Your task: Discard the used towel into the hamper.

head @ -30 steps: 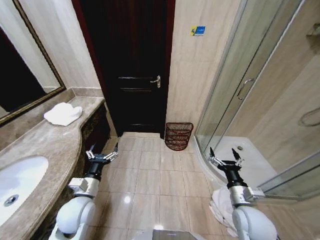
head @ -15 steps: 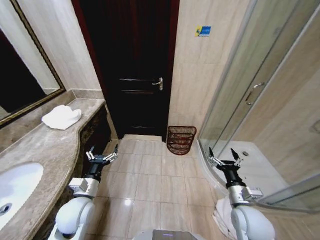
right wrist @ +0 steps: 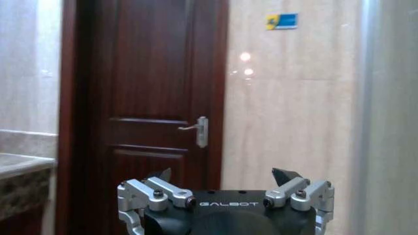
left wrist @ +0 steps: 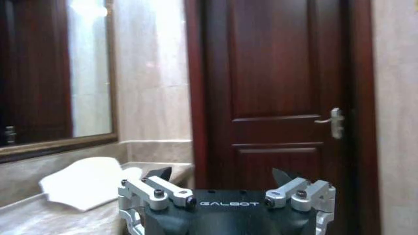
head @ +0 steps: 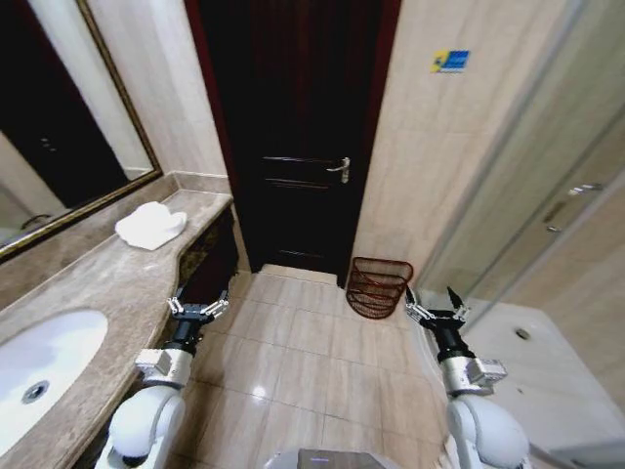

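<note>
Marble counter (head: pixel 88 283) carries the folded towel (head: pixel 150 225) far from the hamper (head: pixel 379 287), so I hold left gripper (head: pixel 198 307) and right gripper (head: pixel 436 308) low, jaws apart, empty.

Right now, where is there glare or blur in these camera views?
Head view: floor tile glints, shower glass smeared and tilted. Left wrist view: lamp flares in the mirror, white towel soft. Right wrist view: two bright spots on the wall.

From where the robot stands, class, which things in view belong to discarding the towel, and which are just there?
Belong to the job:
folded white cloth towel on the marble counter
dark red wire-mesh hamper on the floor

Just there:
white oval sink
dark wooden door
framed wall mirror
</note>
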